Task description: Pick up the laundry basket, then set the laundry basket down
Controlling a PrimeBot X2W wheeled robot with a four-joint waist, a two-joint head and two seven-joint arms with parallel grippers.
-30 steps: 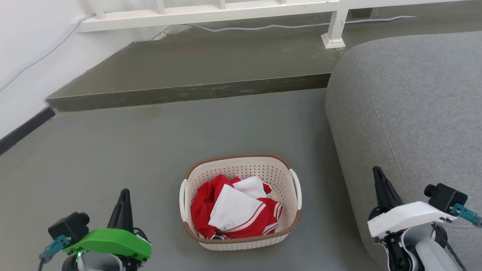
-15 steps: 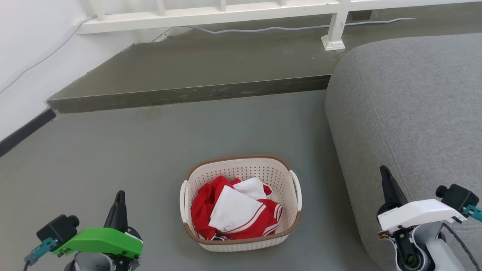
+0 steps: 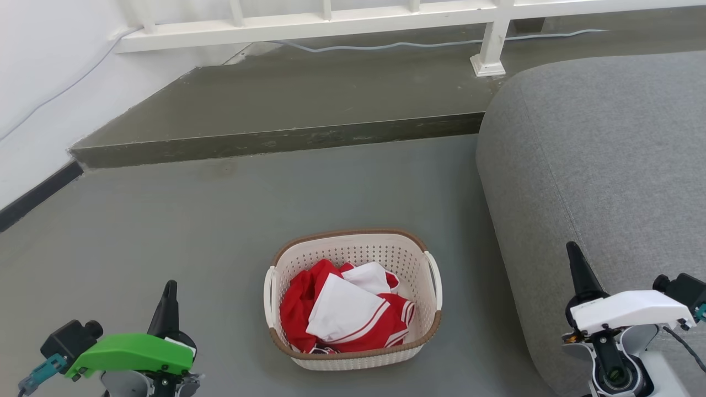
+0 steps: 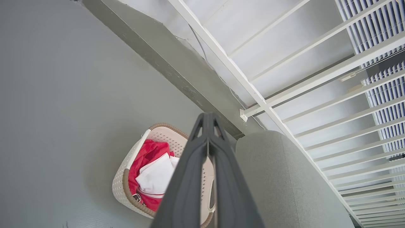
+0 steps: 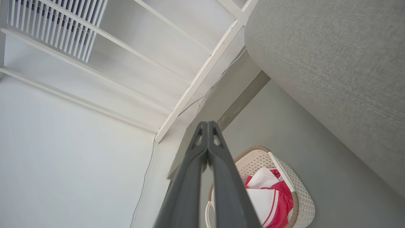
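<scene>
**Basket on the floor, both grippers closed and apart from it**

The laundry basket stands upright on the grey floor, with red and white clothes inside. The left gripper hangs to the basket's left, well apart from it, its two dark fingers pressed together. The right gripper is well to the basket's right, fingers likewise together, over the grey sofa that sits near the basket's right side. Beyond the basket runs a raised step.
</scene>
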